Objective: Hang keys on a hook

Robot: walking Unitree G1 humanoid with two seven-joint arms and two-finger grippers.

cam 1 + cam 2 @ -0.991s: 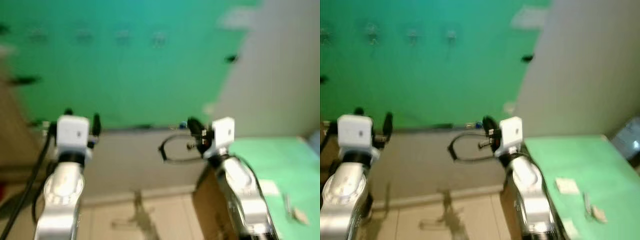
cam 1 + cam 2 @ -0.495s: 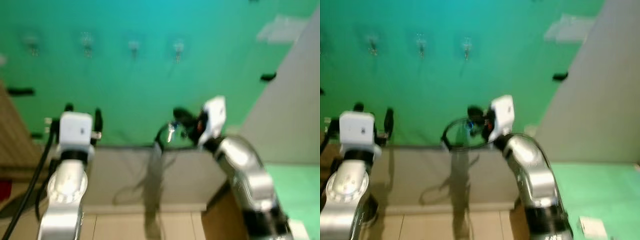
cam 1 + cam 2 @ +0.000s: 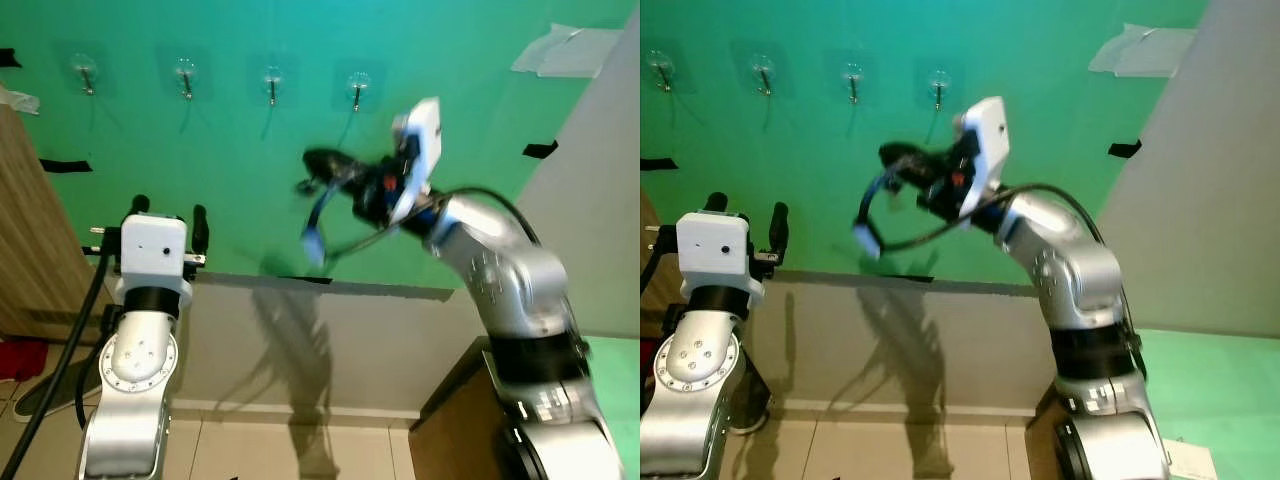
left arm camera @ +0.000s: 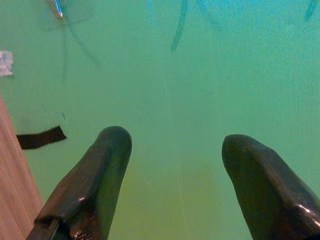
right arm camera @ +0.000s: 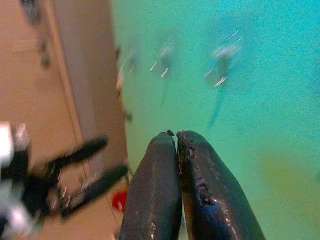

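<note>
Four clear hooks sit in a row on the green wall; the rightmost hook (image 3: pixel 357 84) is nearest my raised right gripper (image 3: pixel 318 162). That gripper is shut on the keys at its fingertips, blurred. The gripper is just below and left of that hook, apart from it. In the right wrist view the fingers (image 5: pixel 165 165) press together, pointing at the blurred hooks (image 5: pixel 222 55). My left gripper (image 3: pixel 170 208) stands low at the left, open and empty, facing the wall (image 4: pixel 175 100).
A wooden panel (image 3: pixel 20 240) borders the green wall on the left. A grey wall (image 3: pixel 600 220) meets it on the right, with white paper (image 3: pixel 565 50) taped above. Black tape marks (image 3: pixel 64 165) dot the wall. A brown cabinet (image 3: pixel 450 430) stands below my right arm.
My right arm has swung up and left from waist height toward the hooks, carrying the keys. The camera has tilted up and turned. The left gripper stays put.
</note>
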